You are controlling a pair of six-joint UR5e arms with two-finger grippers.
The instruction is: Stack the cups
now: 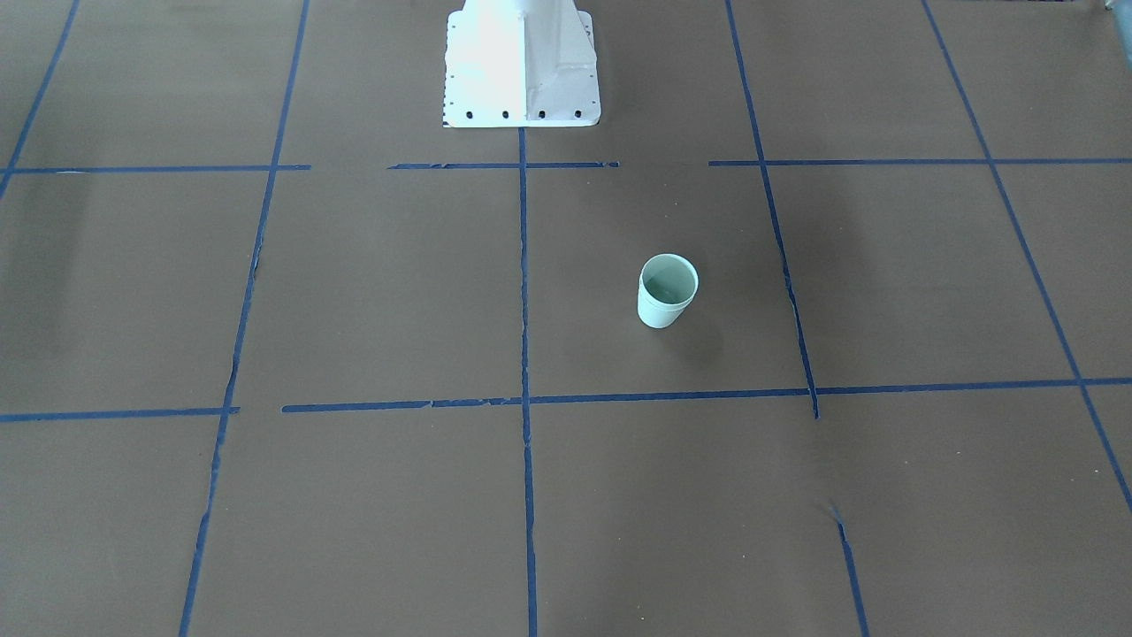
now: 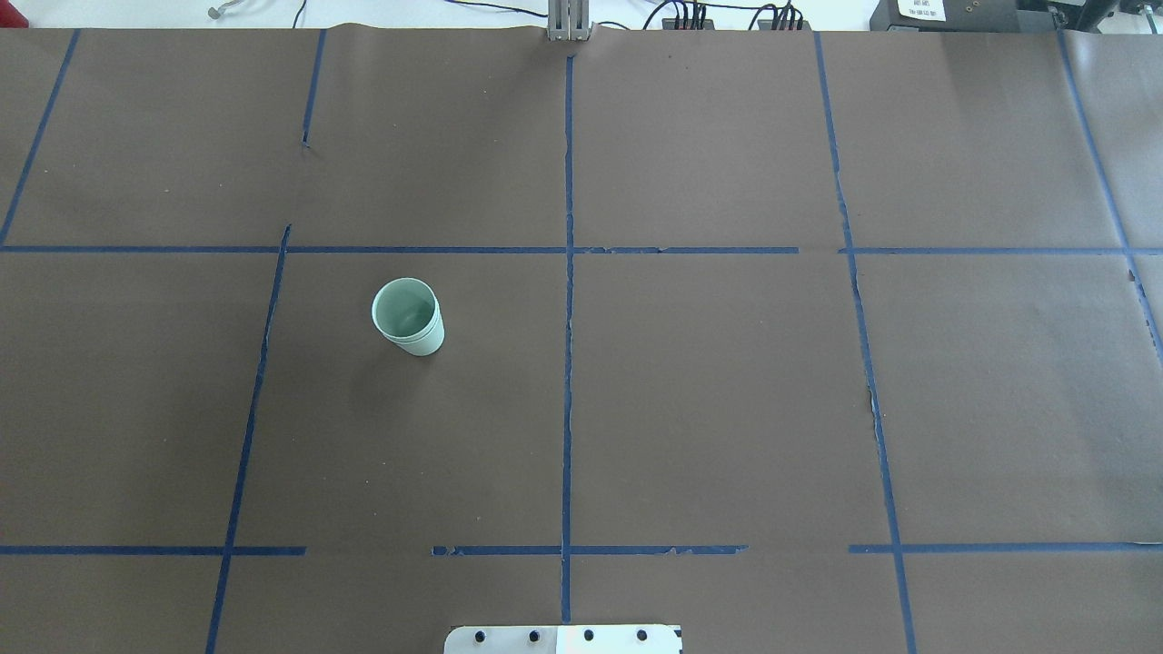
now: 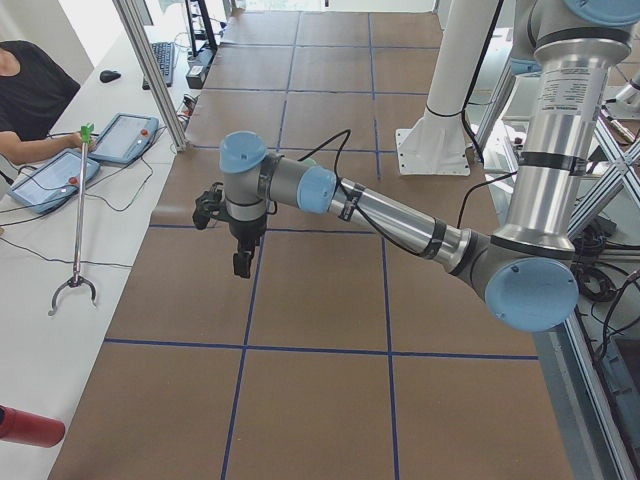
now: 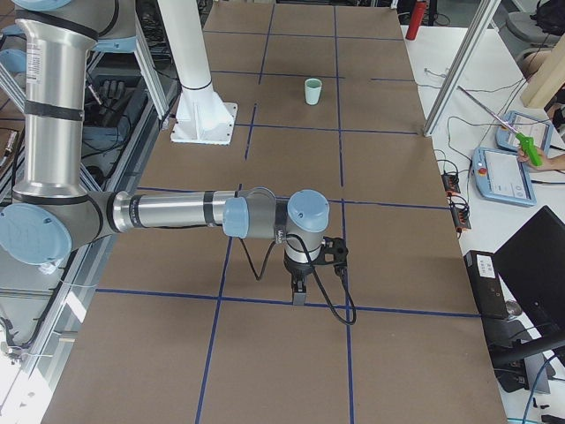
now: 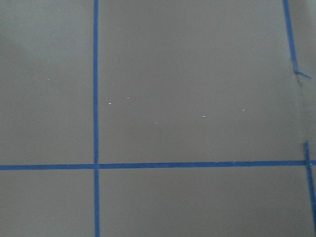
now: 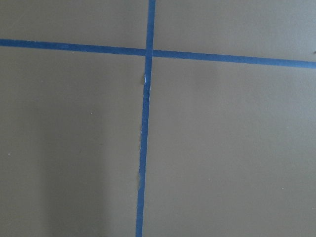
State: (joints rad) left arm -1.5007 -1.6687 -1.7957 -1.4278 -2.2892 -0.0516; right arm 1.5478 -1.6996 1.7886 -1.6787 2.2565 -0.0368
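Observation:
One pale mint-green cup shape [image 1: 668, 290] stands upright on the brown table; it also shows in the overhead view [image 2: 408, 316] and far off in the exterior right view [image 4: 312, 91]. A line runs round its wall below the rim, as of one cup nested in another. No separate second cup shows. My left gripper [image 3: 243, 268] hangs over the table, pointing down, away from the cup. My right gripper [image 4: 299, 296] hangs over a tape line at the far end. I cannot tell whether either is open or shut. Both wrist views show only bare table.
Blue tape lines [image 2: 568, 272] divide the brown table into squares. The white robot pedestal [image 1: 522, 71] stands at the table's middle edge. An operator's tablets [image 3: 55, 180] and a grabber stick [image 3: 78, 215] lie on the side bench.

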